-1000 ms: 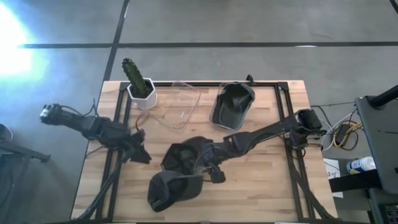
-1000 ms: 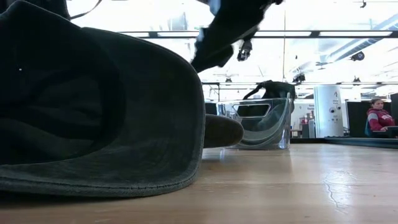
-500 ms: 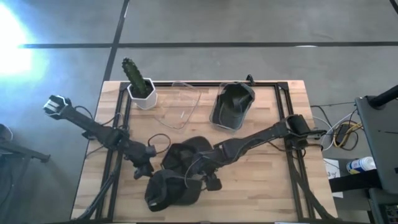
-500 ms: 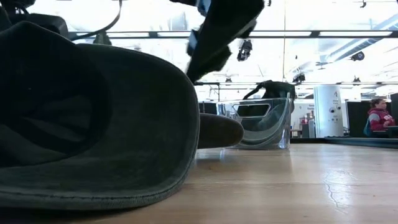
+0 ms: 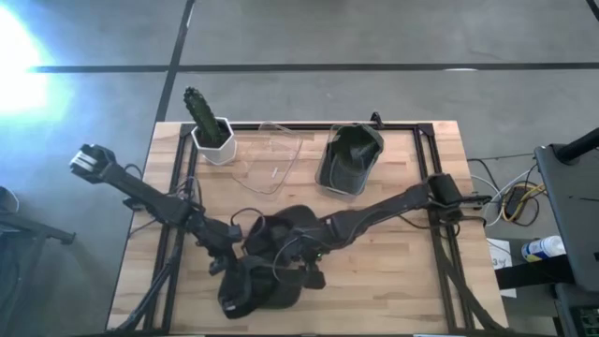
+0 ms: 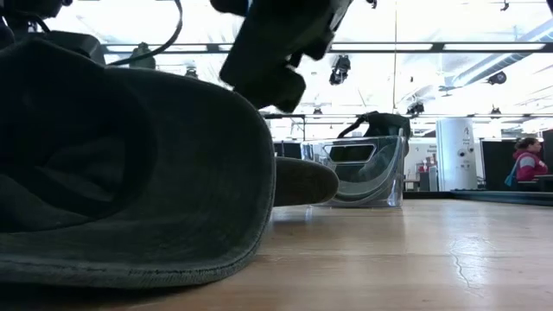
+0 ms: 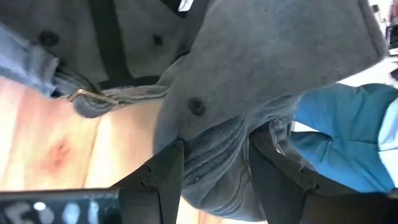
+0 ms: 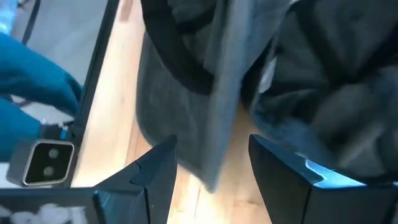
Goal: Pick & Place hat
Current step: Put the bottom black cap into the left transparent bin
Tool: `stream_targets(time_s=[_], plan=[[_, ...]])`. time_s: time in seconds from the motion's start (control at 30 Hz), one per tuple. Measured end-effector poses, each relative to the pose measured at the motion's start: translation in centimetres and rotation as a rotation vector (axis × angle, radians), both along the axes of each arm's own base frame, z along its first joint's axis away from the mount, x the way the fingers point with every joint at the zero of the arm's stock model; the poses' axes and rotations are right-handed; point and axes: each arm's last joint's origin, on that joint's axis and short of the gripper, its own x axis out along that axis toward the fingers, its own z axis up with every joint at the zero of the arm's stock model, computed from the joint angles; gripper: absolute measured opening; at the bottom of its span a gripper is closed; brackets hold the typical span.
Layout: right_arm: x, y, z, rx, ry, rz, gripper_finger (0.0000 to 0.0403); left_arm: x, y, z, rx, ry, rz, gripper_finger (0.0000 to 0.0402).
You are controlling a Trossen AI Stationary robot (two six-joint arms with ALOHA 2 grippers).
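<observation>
Two dark grey hats lay together near the front middle of the wooden bench point(image 5: 393, 271). The nearer hat point(image 5: 251, 285) sat at the front edge, its brim filling much of the left half of the low view, and the second hat point(image 5: 281, 232) lay just behind it, touching it.

The left hand point(image 5: 223, 259) reached in from the left side of the bench and sat at the left edge of the nearer hat. In the left wrist view its two fingers point(image 7: 165, 177) stood apart with a fold of the grey fabric between them, though whether they pressed on the cloth could not be told.

The right hand point(image 5: 309, 273) stretched across from the right side and hung over the right edge of the same hat. Its fingers point(image 8: 155, 168) were spread, with the hat's brim running between them and bare wood showing on one side.

Farther back stood a clear plastic bin point(image 5: 349, 159) holding another dark hat, an empty clear bin point(image 5: 273, 154) beside it, and a potted cactus point(image 5: 208, 126) at the back left corner. A person point(image 6: 527, 164) in a red top showed far off in the room.
</observation>
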Motion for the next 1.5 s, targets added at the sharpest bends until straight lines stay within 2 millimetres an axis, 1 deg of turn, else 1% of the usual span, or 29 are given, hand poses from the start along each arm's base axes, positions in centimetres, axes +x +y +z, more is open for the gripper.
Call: stream_targets(time_s=[0.13, 0.23, 0.33, 0.43, 0.53, 0.57, 0.63, 0.7, 0.8, 0.9, 0.97, 1.03, 1.13, 1.23, 1.33, 1.43, 1.5], plan=[[0.3, 0.2, -1.6, -0.007, 0.034, 0.005, 0.0194, 0.5, -0.3, -0.2, -0.014, -0.010, 0.003, 0.0174], [0.5, 0.0, -2.1, -0.009, 0.041, 0.001, 0.0186, 0.9, -0.5, -0.2, -0.027, -0.036, 0.002, 0.0174], [0.5, -0.5, -2.2, -0.006, 0.058, -0.007, 0.0155, 1.2, -0.6, 0.1, -0.030, -0.053, 0.018, 0.0174], [0.4, -1.6, -2.0, -0.011, 0.086, -0.025, 0.0101, 1.5, -0.6, 0.8, -0.014, -0.093, 0.048, 0.0174], [0.1, -3.0, -1.0, -0.016, 0.110, -0.053, 0.0036, 1.8, -0.6, 2.0, 0.016, -0.163, 0.080, 0.0174], [-0.1, -3.4, -0.5, -0.015, 0.115, -0.062, 0.0023, 1.9, -0.6, 2.7, 0.028, -0.194, 0.088, 0.0174], [-0.6, -4.3, 0.6, -0.002, 0.137, -0.105, 0.0017, 2.1, -0.4, 4.1, 0.063, -0.233, 0.111, 0.0174], [-1.4, -5.2, 1.9, 0.015, 0.173, -0.153, 0.0015, 2.1, -0.1, 5.9, 0.121, -0.259, 0.138, 0.0174], [-2.8, -6.3, 5.3, 0.052, 0.140, -0.212, 0.0015, 1.7, 0.5, 9.2, 0.274, -0.301, 0.171, 0.0174], [-4.3, -7.7, 9.0, 0.100, 0.075, -0.371, 0.0014, 0.8, 1.5, 12.3, 0.487, -0.308, 0.240, 0.0174], [-5.3, -8.8, 11.0, 0.101, 0.020, -0.572, 0.0014, 0.0, 2.3, 14.4, 0.631, -0.314, 0.337, 0.0174], [-6.2, -9.9, 12.5, 0.075, -0.069, -0.811, 0.0014, -0.8, 3.1, 16.1, 0.763, -0.314, 0.438, 0.0174], [-7.0, -11.4, 14.2, 0.053, -0.233, -1.160, 0.0014, -1.7, 4.0, 17.6, 0.897, -0.327, 0.552, 0.0174], [-7.0, -12.4, 14.7, 0.074, -0.381, -1.413, 0.0014, -2.3, 4.5, 17.6, 1.005, -0.310, 0.566, 0.0174], [-5.2, -13.6, 13.9, 0.117, -0.478, -1.504, 0.0014, -2.6, 4.8, 16.6, 1.082, -0.250, 0.570, 0.0174], [-3.0, -15.2, 12.0, 0.106, -0.494, -1.538, 0.0014, -2.7, 5.0, 15.4, 1.090, -0.193, 0.592, 0.0174], [-1.7, -16.4, 10.2, 0.085, -0.461, -1.573, 0.0014, -2.8, 5.0, 14.6, 1.068, -0.164, 0.622, 0.0174]])
